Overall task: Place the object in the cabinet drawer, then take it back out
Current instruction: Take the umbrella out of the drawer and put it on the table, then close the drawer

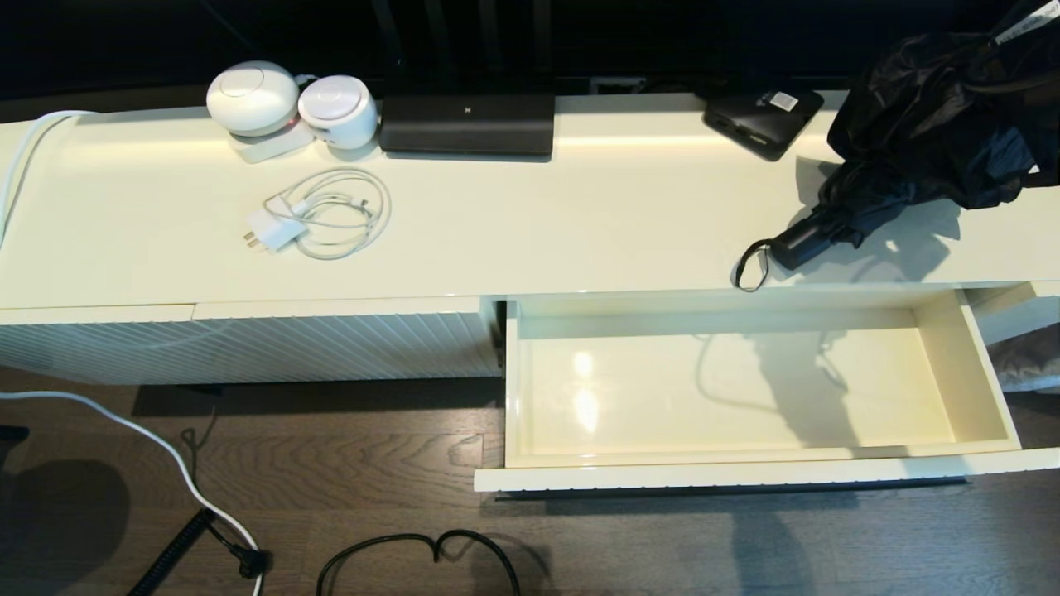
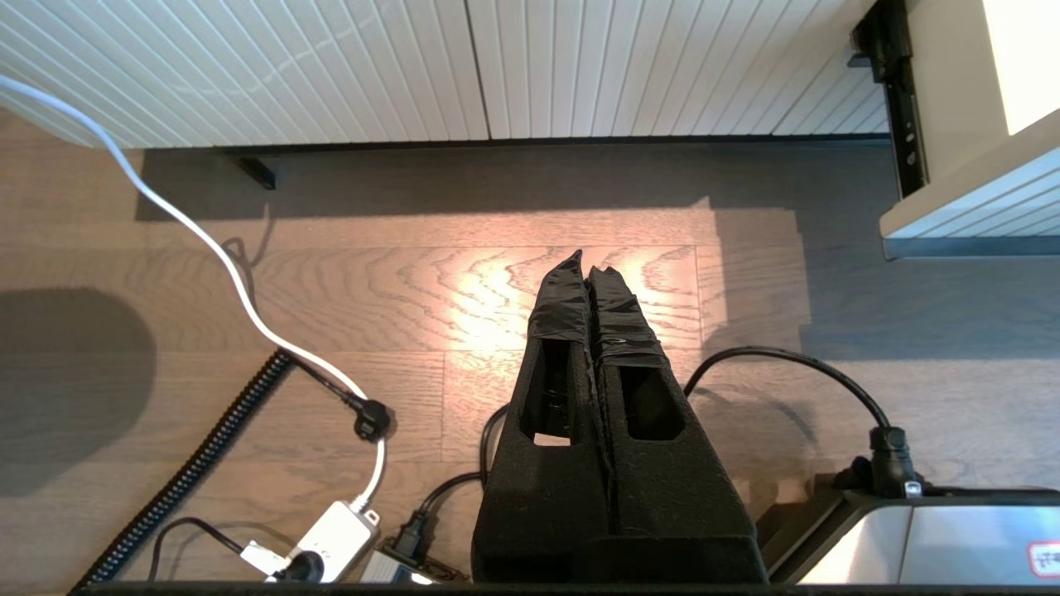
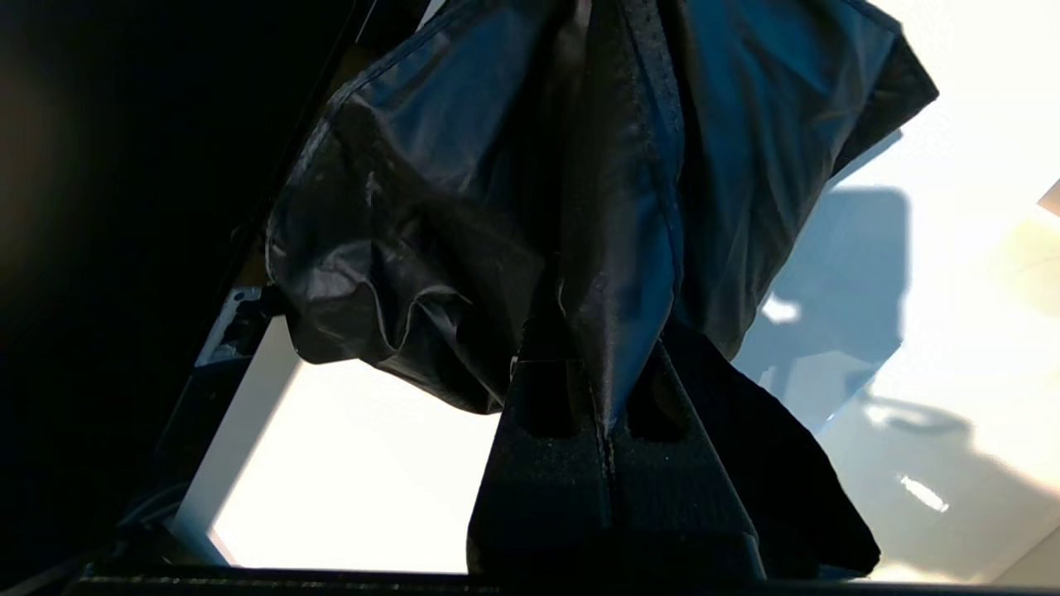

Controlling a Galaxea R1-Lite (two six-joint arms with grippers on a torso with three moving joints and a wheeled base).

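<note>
The right gripper (image 3: pixel 617 50) pinched the black folding umbrella's (image 1: pixel 911 149) fabric; the open cabinet drawer (image 1: pixel 745 476) lay below. Left gripper (image 2: pixel 586 263) closed, idle.

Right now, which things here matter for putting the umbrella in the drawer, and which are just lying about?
For the job: umbrella, held by the right tool; open drawer.

Lying about: white charger with cable, two round white devices, black bar, flat black box, floor cables.
</note>
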